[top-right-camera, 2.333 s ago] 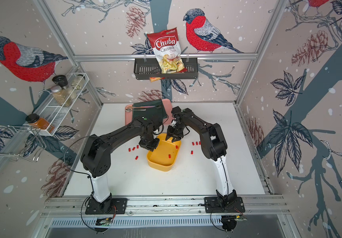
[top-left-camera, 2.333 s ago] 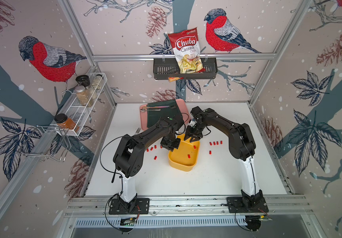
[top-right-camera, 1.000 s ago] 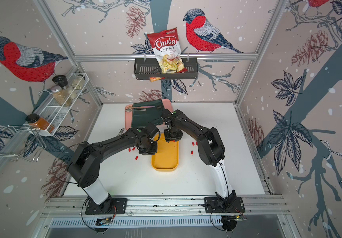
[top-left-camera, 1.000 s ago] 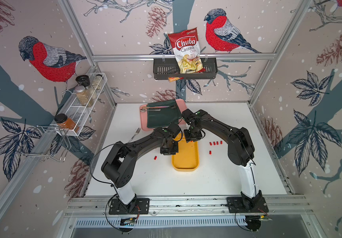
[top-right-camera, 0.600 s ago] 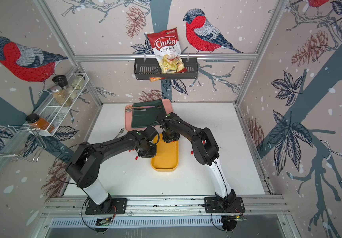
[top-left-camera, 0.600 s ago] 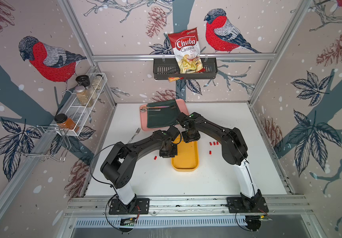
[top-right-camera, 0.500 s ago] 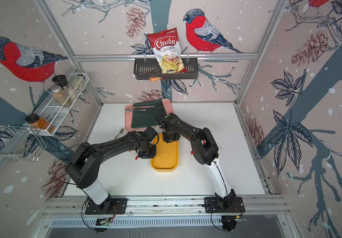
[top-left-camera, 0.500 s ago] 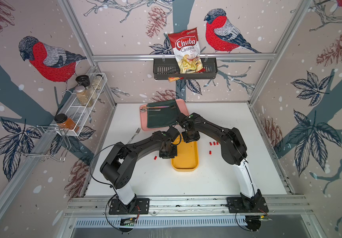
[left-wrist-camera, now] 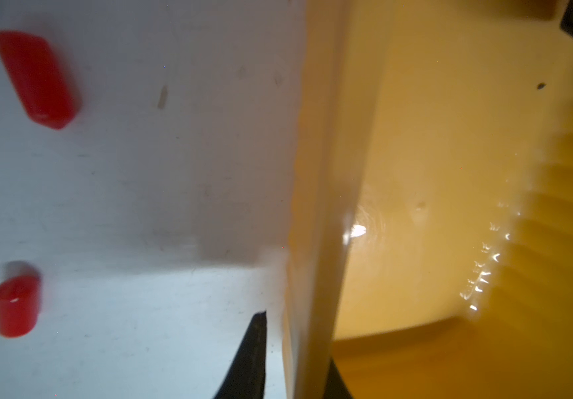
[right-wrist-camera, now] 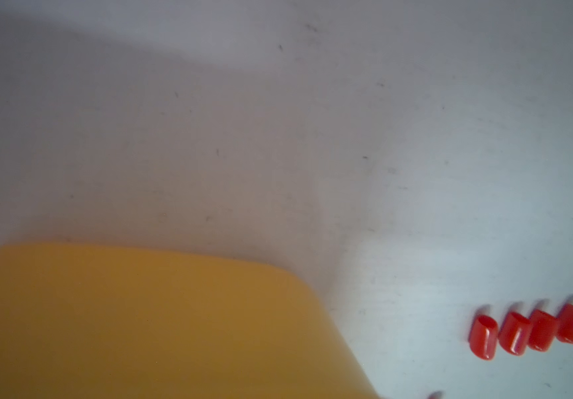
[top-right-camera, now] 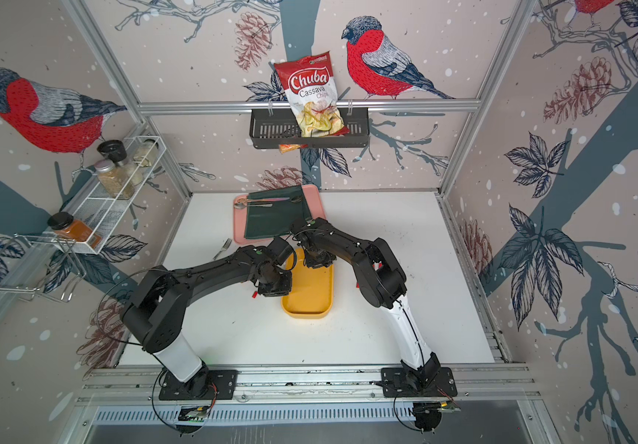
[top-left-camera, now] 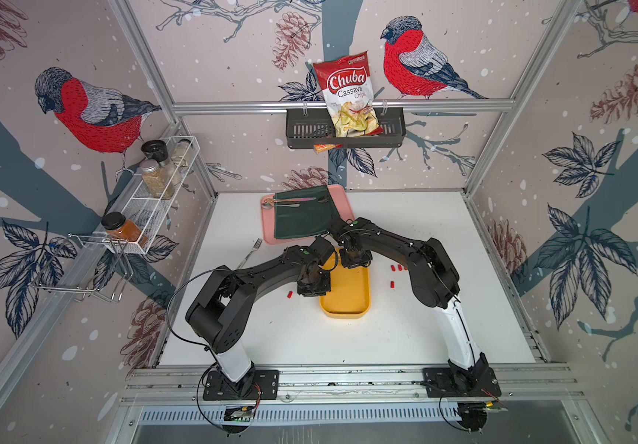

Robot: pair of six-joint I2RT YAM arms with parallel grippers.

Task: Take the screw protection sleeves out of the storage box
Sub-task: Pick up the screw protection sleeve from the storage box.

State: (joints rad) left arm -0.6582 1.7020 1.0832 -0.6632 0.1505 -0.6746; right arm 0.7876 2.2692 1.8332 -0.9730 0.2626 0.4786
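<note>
The yellow storage box (top-left-camera: 348,303) lies flat mid-table in both top views, box (top-right-camera: 309,303); no sleeve shows inside it. My left gripper (top-left-camera: 311,286) is shut on its left long rim: the wrist view has the box wall (left-wrist-camera: 316,193) between one black finger (left-wrist-camera: 250,359) outside and one inside. My right gripper (top-left-camera: 354,260) sits over the box's far end; its fingers are hidden, and its wrist view shows the box's corner, the table and red sleeves. Red screw protection sleeves lie on the table: one sleeve (top-left-camera: 289,295) to the left, two sleeves (left-wrist-camera: 36,77) near the left gripper, several sleeves (right-wrist-camera: 530,331) to the right.
A pink tray (top-left-camera: 344,200) with a dark green cloth (top-left-camera: 302,219) and cutlery sits just behind both grippers. A fork (top-left-camera: 250,251) lies left of the box. A black wall basket (top-left-camera: 344,132) holds a chips bag; a spice rack (top-left-camera: 156,192) hangs at the left.
The box, tilted and skewed earlier, now lies flat and square to the table. My right gripper has come down over the box's far end. My left gripper has come down at the rim.
</note>
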